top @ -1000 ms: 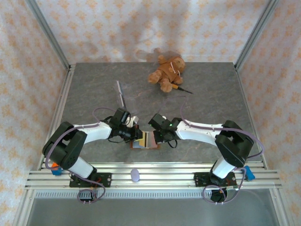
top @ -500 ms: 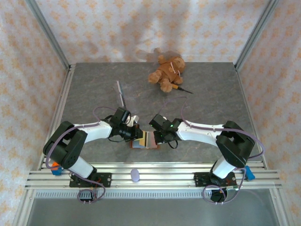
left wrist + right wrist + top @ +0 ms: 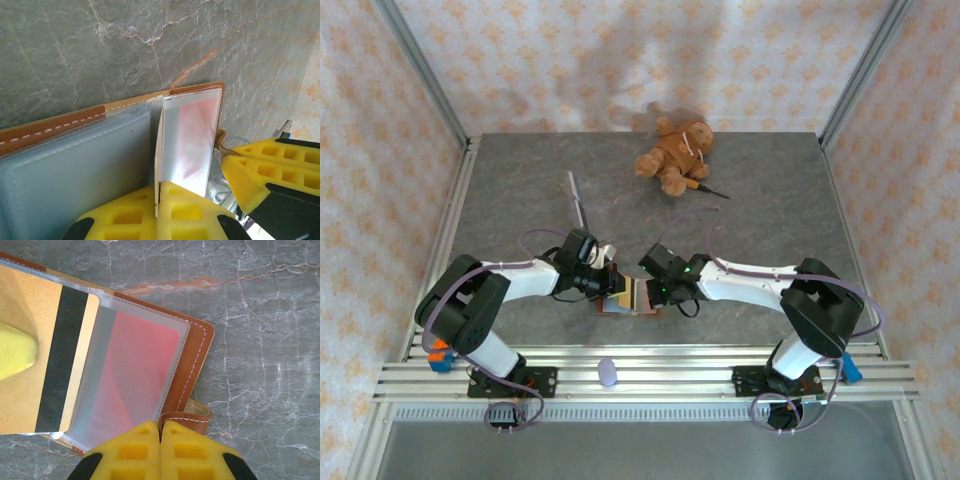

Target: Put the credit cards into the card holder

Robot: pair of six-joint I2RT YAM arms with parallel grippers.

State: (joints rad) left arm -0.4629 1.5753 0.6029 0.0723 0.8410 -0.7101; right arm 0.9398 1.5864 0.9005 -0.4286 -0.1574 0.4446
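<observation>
Lower centre of the top view, both arms meet over the open card holder [image 3: 632,300]. In the left wrist view, bottom centre, the left gripper [image 3: 159,200] pinches a gold card [image 3: 187,140] upright, probably to put it into the holder. In the right wrist view the right gripper [image 3: 160,440], fingers together at the bottom edge, seems to pin the holder while the gold card [image 3: 45,355] at left sits partly sleeved.

Right hand [image 3: 643,291] slightly nearer card holder [image 3: 623,306]

Card [image 3: 62,355] perhaps partly in card holder [image 3: 192,360]
</observation>
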